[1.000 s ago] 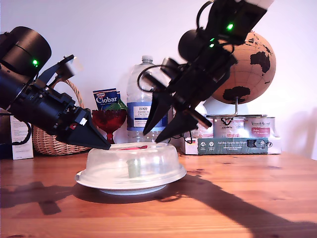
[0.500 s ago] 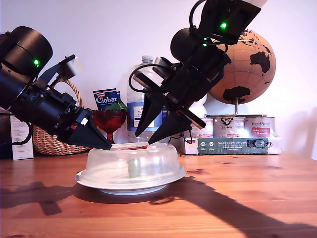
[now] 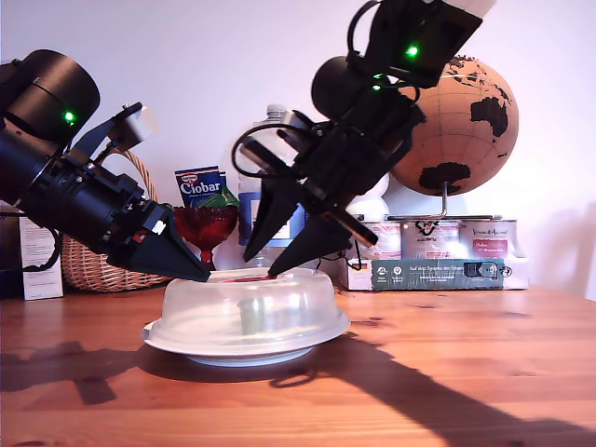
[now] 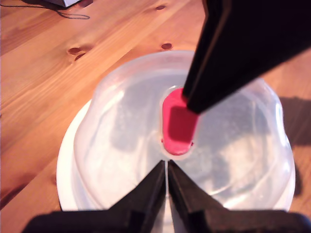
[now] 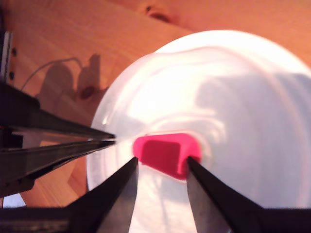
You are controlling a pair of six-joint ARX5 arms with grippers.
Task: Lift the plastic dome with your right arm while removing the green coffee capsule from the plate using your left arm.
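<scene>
One green coffee capsule (image 3: pixel 249 315) blurred under plastic dome (image 3: pixel 247 307), detail unreadable

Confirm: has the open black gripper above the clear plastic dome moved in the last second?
Yes. My second gripper has dropped and shifted toward the exterior view's left, across the tall clear water bottle, and now straddles the red tab handle on the clear plastic dome.

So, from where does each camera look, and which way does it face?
Exterior view: low, near table height, facing the dome on the plate side-on; both arms show, my first gripper at its left, my second gripper at its right.
First wrist view: on my first gripper, looking down on the dome's top; its shut tips show, plus one finger of my second gripper at the red tab.
Second wrist view: on my second gripper, looking down; its open fingers straddle the tab.
Shared: all three show dome and tab.
</scene>
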